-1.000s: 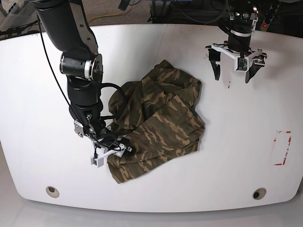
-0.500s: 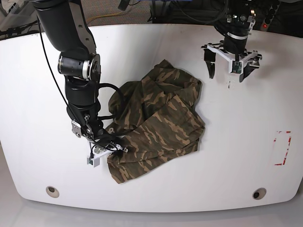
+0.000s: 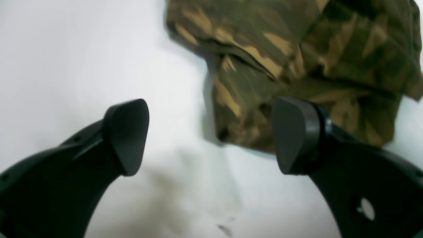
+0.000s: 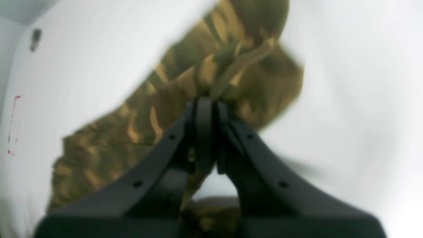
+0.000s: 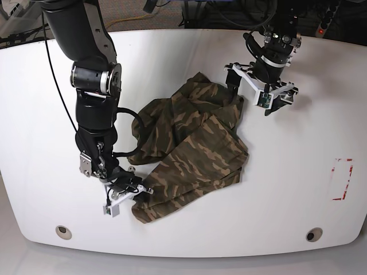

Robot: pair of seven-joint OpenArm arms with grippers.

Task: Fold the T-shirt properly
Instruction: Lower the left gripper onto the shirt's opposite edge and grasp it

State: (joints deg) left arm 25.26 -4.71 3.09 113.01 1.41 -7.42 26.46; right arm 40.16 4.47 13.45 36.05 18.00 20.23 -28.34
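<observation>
The left gripper (image 5: 250, 96) had moved toward the crumpled camouflage cloth T-shirt (image 5: 192, 149), jaws wide; the right gripper (image 5: 139, 189) pinched its hem on the white table (image 5: 298, 172).

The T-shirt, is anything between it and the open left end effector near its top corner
Nothing visible. The left end effector hangs open just off the T-shirt, with only bare white table between its fingers and the cloth's edge. The right end effector is already shut on a fold of the shirt.

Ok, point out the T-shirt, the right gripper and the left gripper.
T-shirt (image 5: 195, 143), base view, middle of the cloth.
Right gripper (image 4: 205, 110), right wrist view, shut fingertips pinching cloth.
Left gripper (image 3: 210, 135), left wrist view, gap between open fingertips.
</observation>
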